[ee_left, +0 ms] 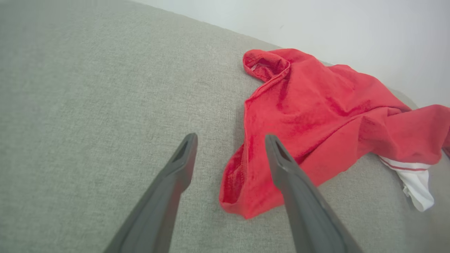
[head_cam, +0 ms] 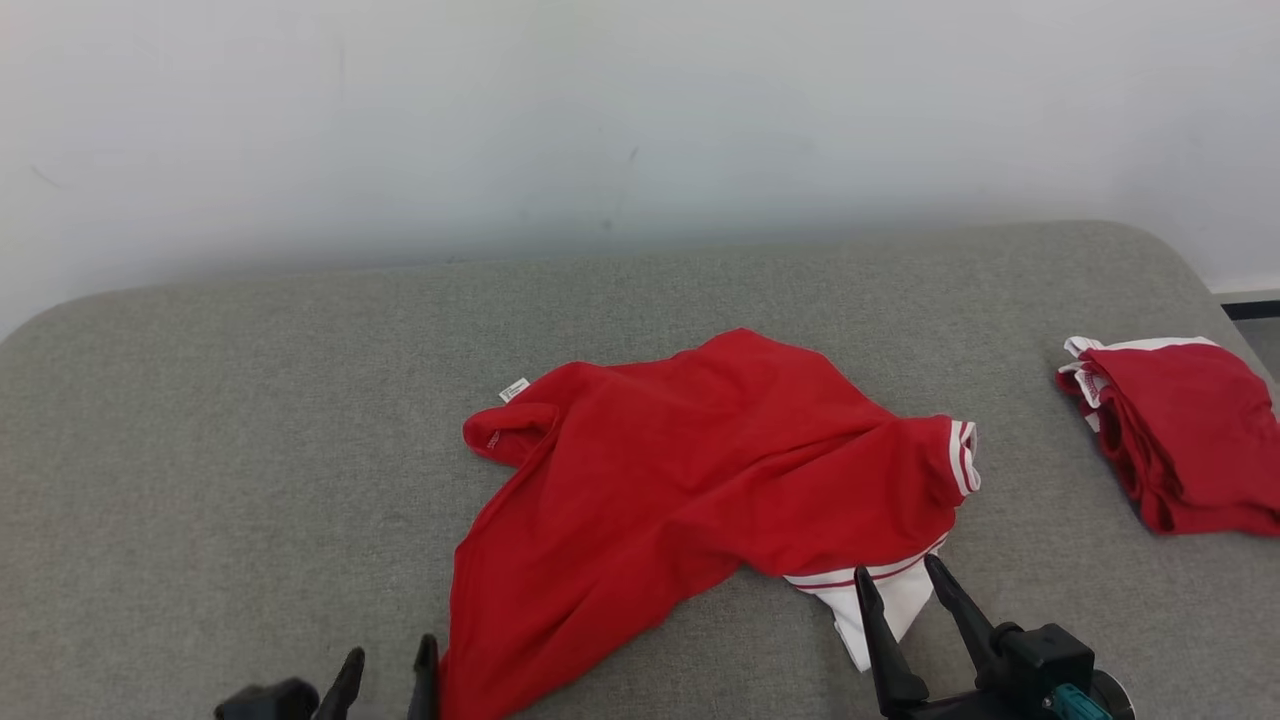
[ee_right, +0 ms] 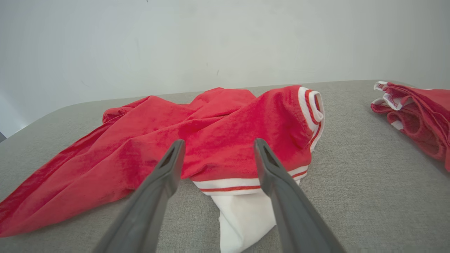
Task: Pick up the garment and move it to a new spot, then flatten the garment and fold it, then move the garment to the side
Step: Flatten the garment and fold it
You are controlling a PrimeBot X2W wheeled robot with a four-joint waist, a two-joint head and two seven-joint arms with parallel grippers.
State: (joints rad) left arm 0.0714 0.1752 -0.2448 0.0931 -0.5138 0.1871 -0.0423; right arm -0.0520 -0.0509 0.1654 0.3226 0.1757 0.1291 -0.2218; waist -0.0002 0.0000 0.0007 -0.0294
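The red garment (head_cam: 690,470) lies crumpled in the middle of the grey padded surface (head_cam: 200,400); it is not flat, one sleeve with a white striped cuff (head_cam: 962,455) stands up at the right, and a white piece with a red stripe (head_cam: 880,600) comes out from under its near edge.

What could go wrong, in my judgement: the cloth lies in several layers, so a pinch at a thick fold may take more than one layer, and then the garment would rise as a bundle and not open; a pinch on the white piece alone may pull only that part out and twist the rest. The long red corner at the near left reaches close to the front of the surface, so a careless pull toward the robot may drag it over the edge. A wide sweep to the right may also disturb the folded red pile (head_cam: 1180,440), which lies well apart at the right side.

The left gripper (head_cam: 392,648) has its fingers spread and holds nothing; the near left corner of the garment lies just beside its right finger. The right gripper (head_cam: 897,566) is also spread and empty; the white piece lies between its fingertips and just beyond them.
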